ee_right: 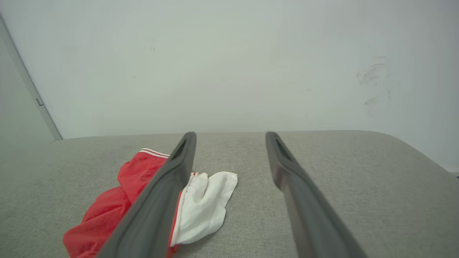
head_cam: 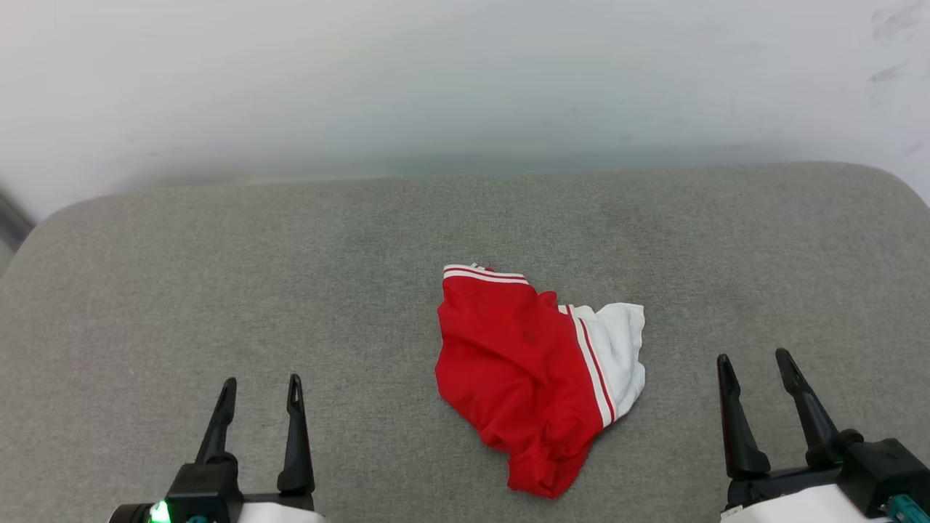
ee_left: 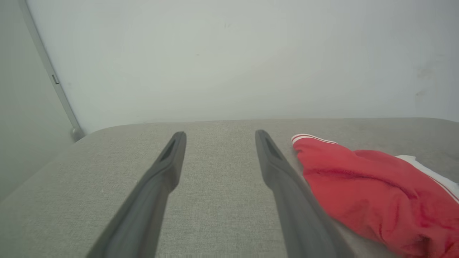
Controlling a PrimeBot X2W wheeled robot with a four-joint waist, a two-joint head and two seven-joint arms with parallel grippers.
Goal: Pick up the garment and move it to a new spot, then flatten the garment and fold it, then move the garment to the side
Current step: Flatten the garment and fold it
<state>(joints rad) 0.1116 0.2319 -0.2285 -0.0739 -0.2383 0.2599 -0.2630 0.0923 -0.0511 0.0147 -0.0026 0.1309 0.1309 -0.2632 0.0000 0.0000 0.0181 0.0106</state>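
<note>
Nearest us: left gripper (head_cam: 262, 380) and right gripper (head_cam: 753, 356), both spread wide, holding nothing. Between them, touching neither, the shirt (head_cam: 519, 367) lies crumpled in the middle of the grey pad (head_cam: 218, 276) — red body left, white sleeve right. Our worry: a pinch catches several bunched layers at once — then it lifts as a wad and won't flatten. Fingertips could also dig into the soft pad.

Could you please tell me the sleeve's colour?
The crumpled red fabric garment's sleeve is white; head view best.
</note>
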